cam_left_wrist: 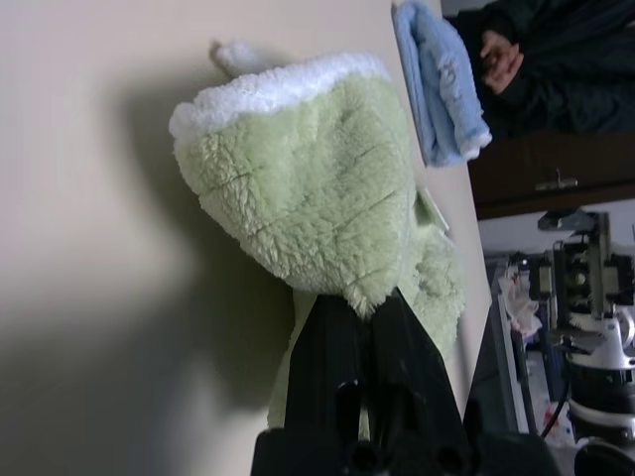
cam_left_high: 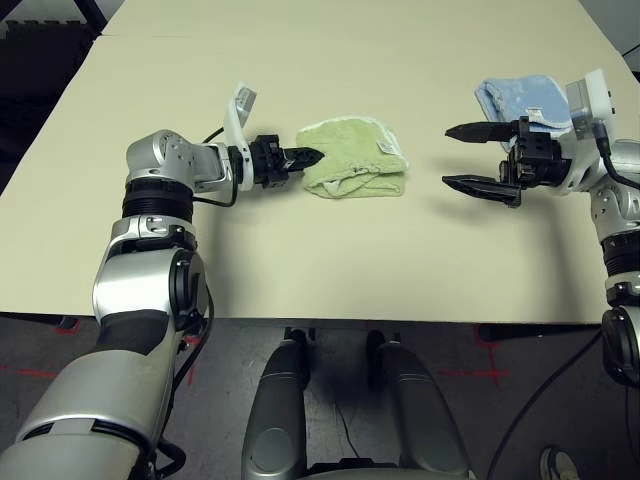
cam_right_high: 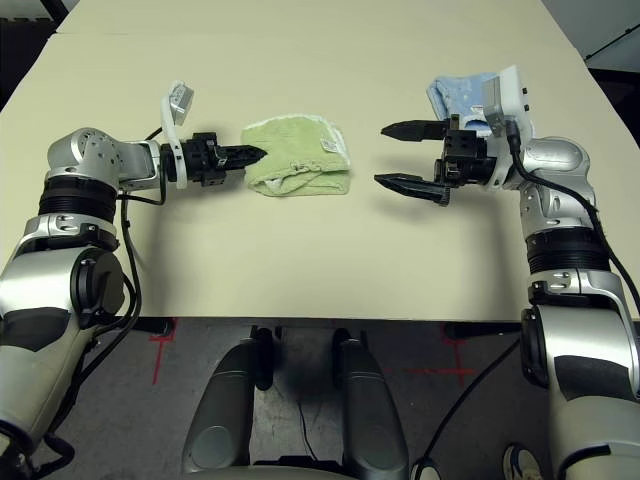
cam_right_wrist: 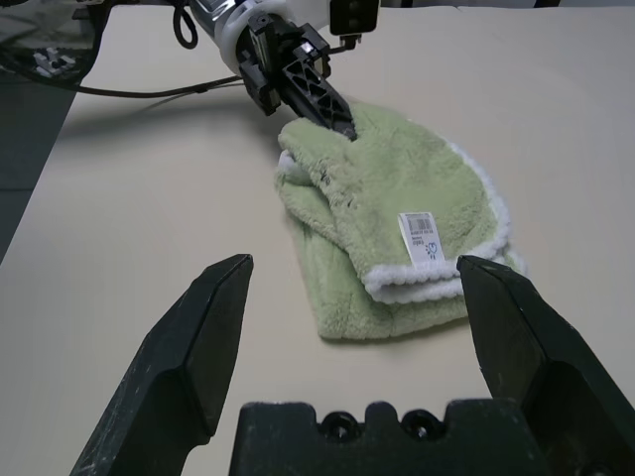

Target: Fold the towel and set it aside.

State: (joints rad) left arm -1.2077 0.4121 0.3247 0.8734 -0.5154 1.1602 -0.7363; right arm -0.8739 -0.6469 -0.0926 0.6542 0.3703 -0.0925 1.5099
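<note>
With the left gripper (cam_left_high: 306,157) clamped on the folded light green terry towel (cam_left_high: 352,158) and the right gripper (cam_left_high: 478,157) held wide apart beside the towel, the pinched edge should be drawn slowly so the fold is kept.

The left pincer (cam_left_high: 311,156) pinches the folded green towel (cam_left_high: 355,158); the right pincer (cam_left_high: 464,156) gapes beside it.

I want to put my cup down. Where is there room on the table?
Bare table lies in front of the green towel and between it and the right gripper. It is crowded where the left gripper pinches the towel and by the blue towel.
</note>
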